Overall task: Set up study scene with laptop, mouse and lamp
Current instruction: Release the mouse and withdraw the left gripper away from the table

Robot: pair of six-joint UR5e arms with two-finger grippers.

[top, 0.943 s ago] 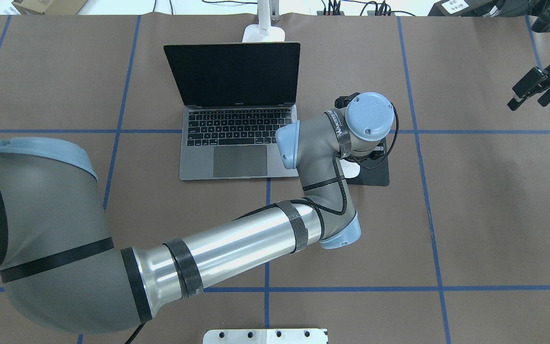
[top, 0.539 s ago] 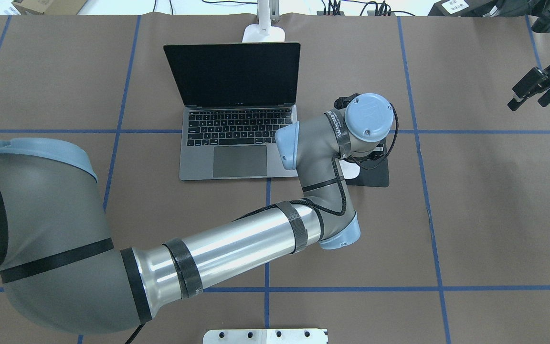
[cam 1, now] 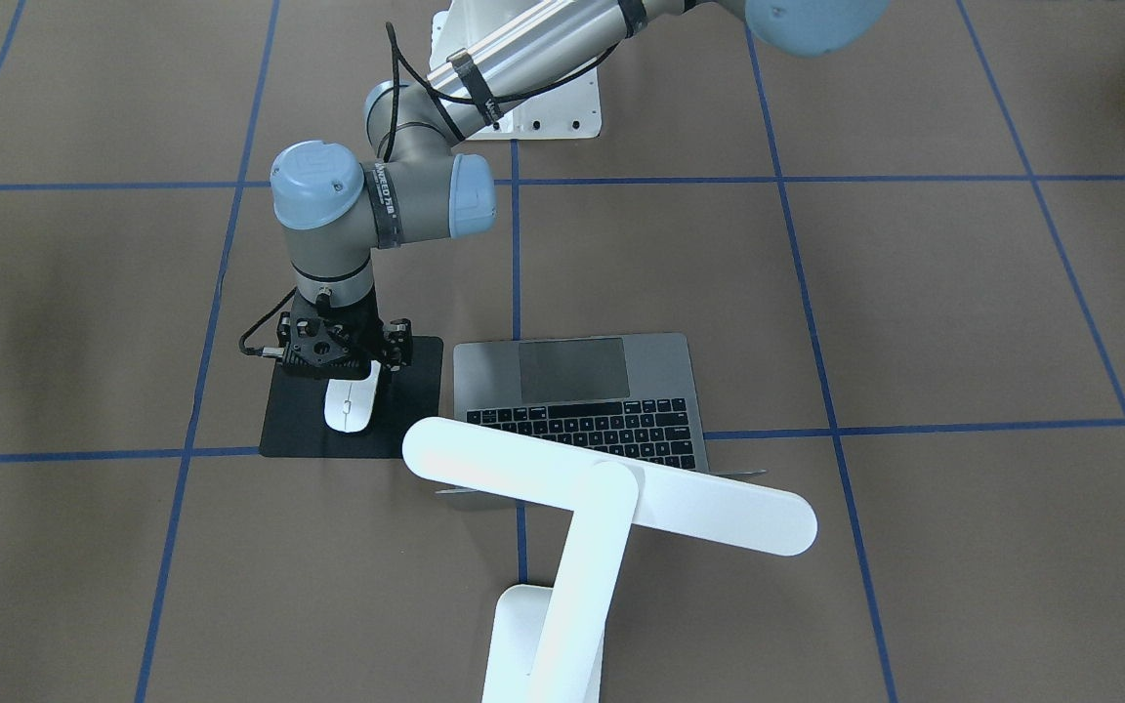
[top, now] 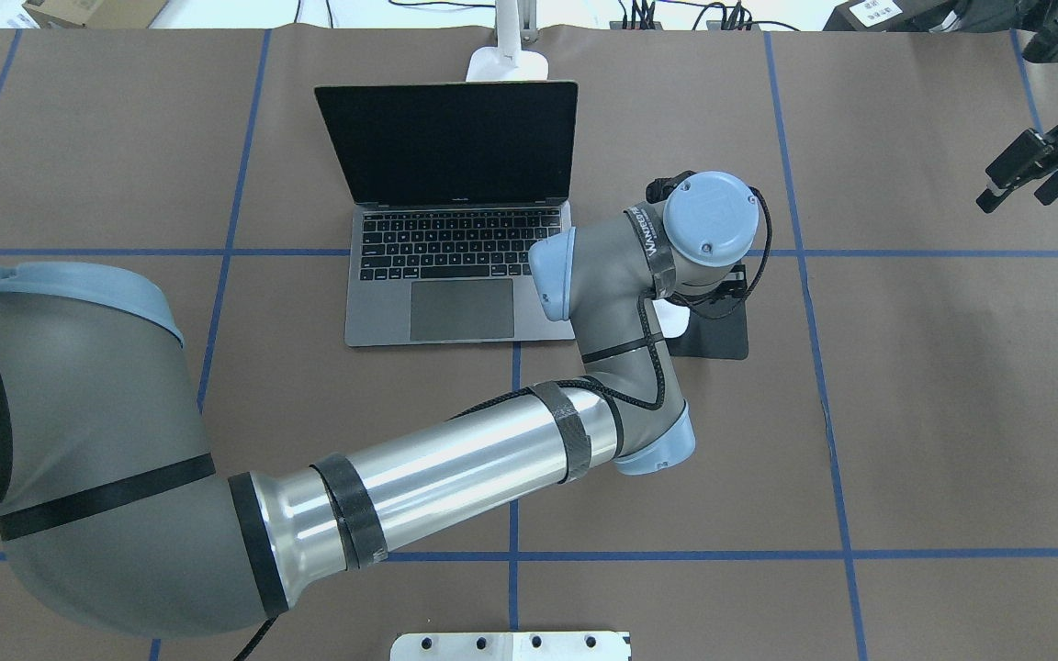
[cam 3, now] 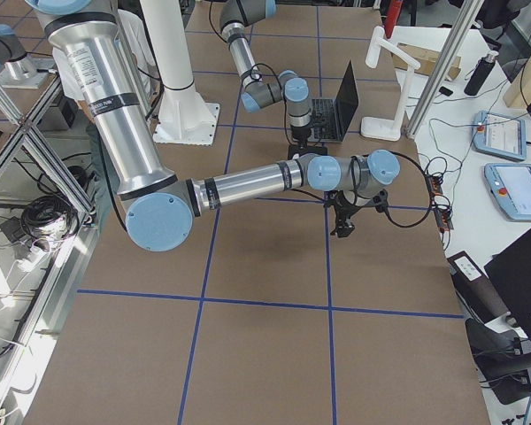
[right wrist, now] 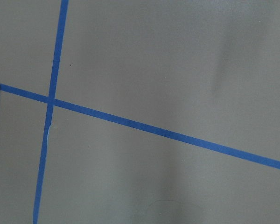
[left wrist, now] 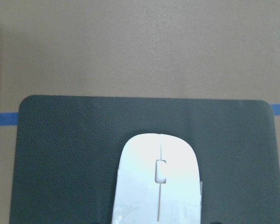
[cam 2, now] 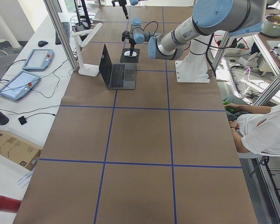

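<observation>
The grey laptop [top: 460,275] stands open with a dark screen at the table's far middle. Behind it is the white lamp [cam 1: 611,483], its bar head over the keyboard's far edge and its base [top: 508,64] at the table's back edge. The white mouse [cam 1: 350,405] lies flat on a thin black mat [cam 1: 299,430] beside the laptop, and the left wrist view shows the mouse [left wrist: 158,186] from straight above. My left gripper [cam 1: 340,366] hangs directly over the mouse's near end, open and holding nothing. My right gripper [top: 1014,197] is open and empty, far off at the table's right end.
The white bolted pedestal [top: 511,645] sits at the near edge. Blue tape lines cross the brown table cover. A person [cam 2: 261,130] sits beside the table near the robot. Tablets [cam 2: 18,84] and cables lie on the side bench behind the lamp.
My left wrist has barely moved above the mat. The mouse, laptop, lamp and right arm have stayed where they were.
</observation>
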